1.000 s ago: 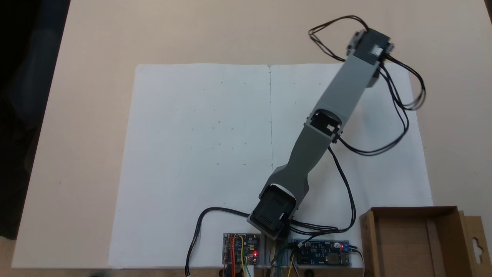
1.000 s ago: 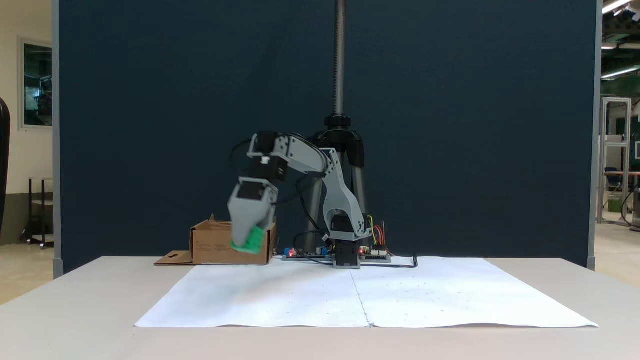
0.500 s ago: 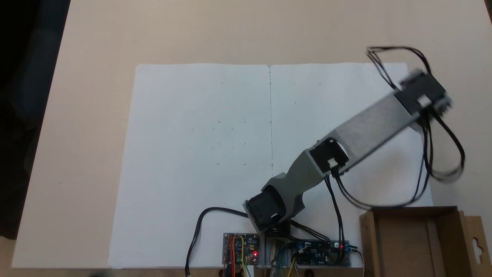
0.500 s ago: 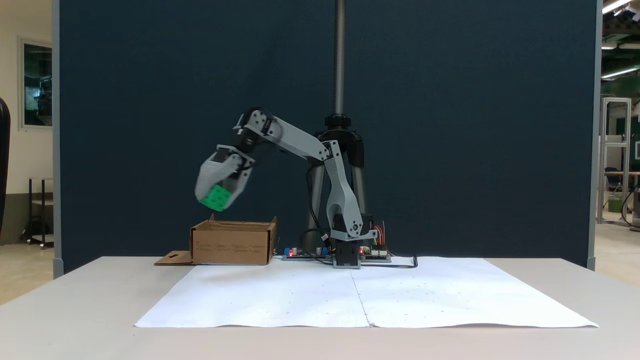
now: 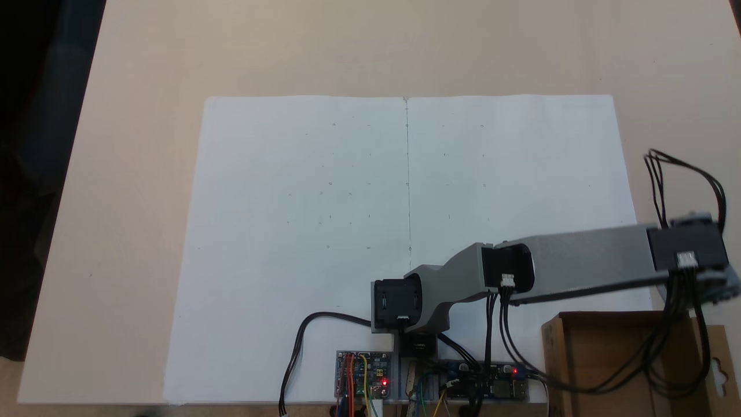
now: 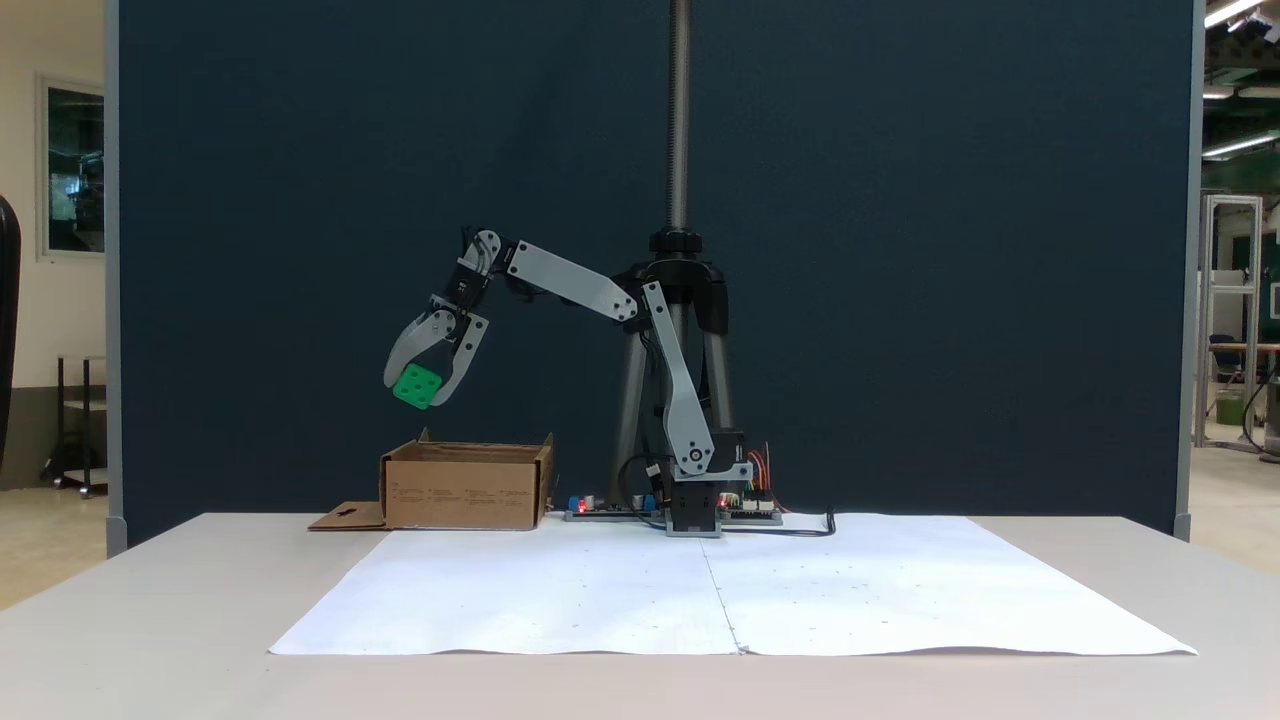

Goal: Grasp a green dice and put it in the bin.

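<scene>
Gripper (image 6: 417, 388) clamped on the green dice (image 6: 417, 386), raised over the left end of the bin (image 6: 462, 488), white paper (image 6: 640, 590) on the table.

Top camera: a fixed view looks straight down on the table (image 5: 145, 52), far enough to take in the whole paper sheet (image 5: 301, 231); the arm base (image 5: 399, 304) sits at the bottom edge.
Front camera: a fixed view stands low at the table's (image 6: 150, 600) far side, level, facing the base (image 6: 695, 500) and a dark screen (image 6: 900, 250).
Shared: sheet (image 6: 600, 590), arm, bin (image 5: 584, 359) (image 6: 460, 490).
Mirroring: bin right from above, left from the front.
</scene>
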You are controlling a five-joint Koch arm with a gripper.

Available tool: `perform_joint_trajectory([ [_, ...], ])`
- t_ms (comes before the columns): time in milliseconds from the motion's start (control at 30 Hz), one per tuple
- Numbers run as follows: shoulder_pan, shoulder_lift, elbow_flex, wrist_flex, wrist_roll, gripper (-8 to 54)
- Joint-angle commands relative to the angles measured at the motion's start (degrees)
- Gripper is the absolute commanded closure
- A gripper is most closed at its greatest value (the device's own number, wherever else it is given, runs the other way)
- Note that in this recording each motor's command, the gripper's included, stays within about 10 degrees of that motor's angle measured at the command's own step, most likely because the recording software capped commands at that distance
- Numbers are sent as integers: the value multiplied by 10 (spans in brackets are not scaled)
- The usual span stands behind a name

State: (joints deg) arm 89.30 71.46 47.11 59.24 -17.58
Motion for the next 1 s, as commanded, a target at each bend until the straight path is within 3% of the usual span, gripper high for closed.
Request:
perform_joint_trajectory([
  [0,34,29,-2,37,-27,337],
  [500,120,128,243,-12,-107,337],
  [900,161,134,258,-80,-115,337],
  [967,168,133,262,-77,-114,171],
])
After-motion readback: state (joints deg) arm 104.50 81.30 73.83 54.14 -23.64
